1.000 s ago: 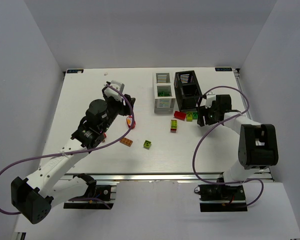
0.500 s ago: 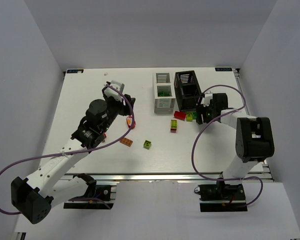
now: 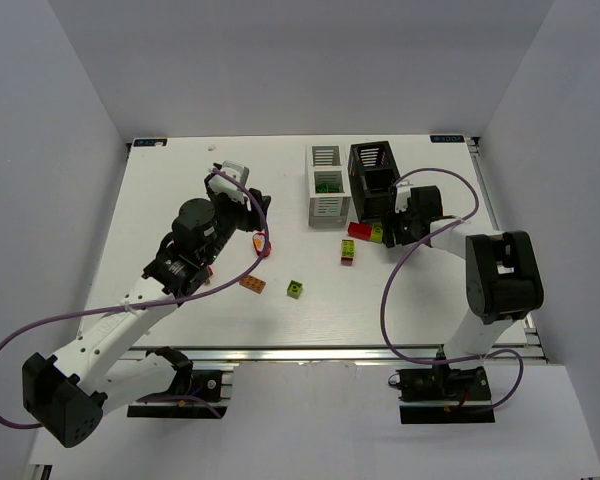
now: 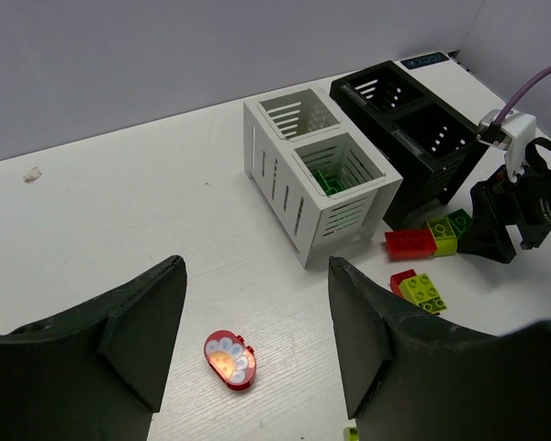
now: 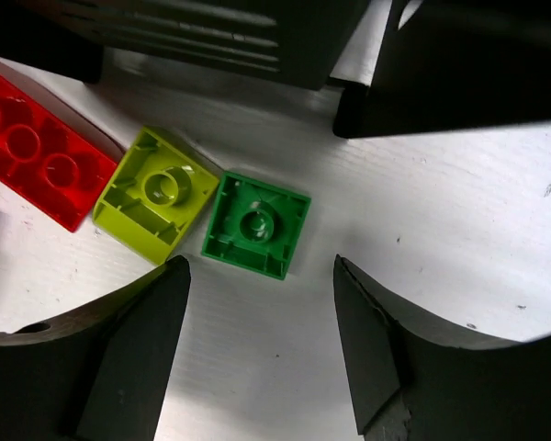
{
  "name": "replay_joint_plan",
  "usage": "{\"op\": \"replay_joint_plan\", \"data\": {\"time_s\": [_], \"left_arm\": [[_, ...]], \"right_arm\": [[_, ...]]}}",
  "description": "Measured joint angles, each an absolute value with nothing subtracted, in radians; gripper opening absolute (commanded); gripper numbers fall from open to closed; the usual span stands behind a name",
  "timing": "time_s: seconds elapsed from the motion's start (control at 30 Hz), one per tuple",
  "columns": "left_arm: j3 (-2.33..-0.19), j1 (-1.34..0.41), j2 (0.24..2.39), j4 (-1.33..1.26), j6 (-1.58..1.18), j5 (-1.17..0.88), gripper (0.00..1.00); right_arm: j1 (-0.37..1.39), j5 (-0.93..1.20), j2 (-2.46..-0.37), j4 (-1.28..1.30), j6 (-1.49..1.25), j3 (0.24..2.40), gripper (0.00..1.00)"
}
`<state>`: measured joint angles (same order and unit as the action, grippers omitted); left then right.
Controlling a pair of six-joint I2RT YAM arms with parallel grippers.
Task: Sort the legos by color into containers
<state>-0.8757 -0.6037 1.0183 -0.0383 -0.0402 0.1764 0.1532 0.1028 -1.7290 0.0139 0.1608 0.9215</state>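
Tabletop (image 3: pixel 180 180): white and flat. Everything sits on it.
Black box (image 3: pixel 372 178): stands up at the far side, right of the middle. The left wrist view shows two holes in its top.
White box (image 3: pixel 325 185): just left of the black box. Green legos (image 4: pixel 329 181) lie in its near hole.
Left pincer (image 4: pixel 255 322): wide open and holding nothing. It is up above a red rounded piece (image 4: pixel 230 359).
Right pincer (image 5: pixel 262 340): open and holding nothing. It is low over the green lego (image 5: pixel 255 225).
Row of three: red lego (image 5: pixel 32 156), lime lego (image 5: pixel 156 207) and the green lego lie at the near foot of the black box. Only the right wrist view shows that the lime and green ones lie hollow side up.
Red and yellow pair (image 3: pixel 349 251): touching each other, just near of the row.
Orange lego (image 3: pixel 252 284): near side, left. Only the top view shows it.
Small green lego (image 3: pixel 296 288): right of the orange lego.
Blue sticker (image 4: pixel 424 60): far right corner. Its letters are too small to read.
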Motion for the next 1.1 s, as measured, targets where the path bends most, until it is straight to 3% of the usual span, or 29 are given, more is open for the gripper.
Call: {"op": "replay_joint_plan", "data": {"time_s": [0.57, 0.87, 1.0, 1.07, 1.1], "left_arm": [[-0.876, -0.604, 1.027, -0.038, -0.033, 0.178, 0.73], [-0.876, -0.604, 1.027, -0.038, -0.033, 0.185, 0.73], [-0.876, -0.604, 1.027, -0.038, -0.033, 0.187, 0.73], [-0.876, -0.604, 1.027, -0.038, -0.033, 0.188, 0.73], [-0.876, -0.604, 1.027, -0.038, -0.033, 0.188, 0.73]], "right_arm": [[0.175, 0.084, -1.741, -0.067, 0.101, 0.92, 0.63], [0.178, 0.08, -1.759, -0.081, 0.089, 0.92, 0.41], [0.176, 0.08, -1.759, -0.082, 0.089, 0.92, 0.23], [0.171, 0.081, -1.755, -0.081, 0.092, 0.918, 0.19], [0.167, 0.081, -1.747, -0.079, 0.097, 0.912, 0.12]]}}
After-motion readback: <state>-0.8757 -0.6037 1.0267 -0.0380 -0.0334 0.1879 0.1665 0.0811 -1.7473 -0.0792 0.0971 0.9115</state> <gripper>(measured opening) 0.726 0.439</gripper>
